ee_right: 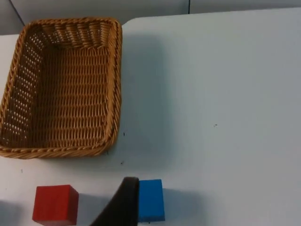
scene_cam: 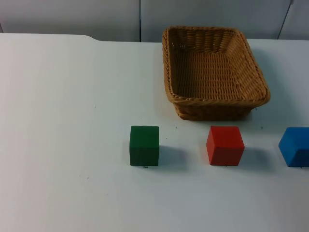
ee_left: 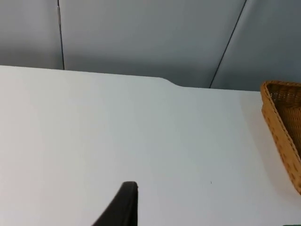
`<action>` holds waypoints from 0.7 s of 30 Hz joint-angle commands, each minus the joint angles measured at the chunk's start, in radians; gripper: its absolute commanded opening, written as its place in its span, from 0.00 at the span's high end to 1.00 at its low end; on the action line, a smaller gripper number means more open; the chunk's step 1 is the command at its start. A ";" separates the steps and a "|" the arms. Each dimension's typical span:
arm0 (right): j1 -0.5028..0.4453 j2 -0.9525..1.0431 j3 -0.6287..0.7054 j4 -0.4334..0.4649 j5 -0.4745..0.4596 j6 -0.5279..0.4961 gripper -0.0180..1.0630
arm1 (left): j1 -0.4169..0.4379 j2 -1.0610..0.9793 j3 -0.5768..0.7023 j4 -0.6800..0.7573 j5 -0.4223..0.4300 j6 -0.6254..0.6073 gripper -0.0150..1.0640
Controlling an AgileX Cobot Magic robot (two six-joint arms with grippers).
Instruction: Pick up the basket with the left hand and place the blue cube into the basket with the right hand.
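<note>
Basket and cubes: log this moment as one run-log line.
basket empty, on table | blue cube on table, right of red cube | green cube left | nothing grasped

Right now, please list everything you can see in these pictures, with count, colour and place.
basket: one, brown wicker, nothing in it, on the table near the grey wall.
green cube: one, green, in front of the basket, leftmost in the row of cubes.
red cube: one, red, middle of the row, in front of the basket.
blue cube: one, blue, rightmost in the row, at the top view's right edge.
table: one, white.
partition wall: one, grey, behind the table.
left gripper fingertip: black, above bare table.
right gripper fingertip: black, beside the blue cube.
</note>
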 commanded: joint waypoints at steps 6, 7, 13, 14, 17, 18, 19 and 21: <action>-0.004 0.157 -0.028 0.088 -0.079 -0.084 0.03 | -0.007 0.204 -0.080 -0.069 -0.078 0.118 0.01; -0.004 0.200 -0.028 0.088 -0.094 -0.084 0.03 | -0.007 0.242 -0.091 -0.083 -0.083 0.129 0.01; -0.004 0.301 -0.028 0.088 -0.112 -0.102 0.03 | -0.007 0.408 -0.153 -0.210 -0.089 0.270 0.01; -0.004 0.301 -0.028 0.088 -0.112 -0.102 0.03 | -0.007 0.408 -0.153 -0.210 -0.089 0.270 0.01; -0.004 0.354 -0.028 0.090 -0.120 -0.102 0.03 | -0.007 0.510 -0.197 -0.316 -0.089 0.359 0.01; -0.004 0.366 -0.028 0.090 -0.120 -0.102 0.03 | -0.007 0.534 -0.211 -0.342 -0.089 0.378 0.01; -0.004 0.366 -0.028 0.090 -0.120 -0.102 0.03 | -0.007 0.534 -0.211 -0.342 -0.089 0.378 0.01; -0.004 0.389 -0.028 0.090 -0.120 -0.104 0.03 | -0.007 0.591 -0.238 -0.404 -0.092 0.434 0.01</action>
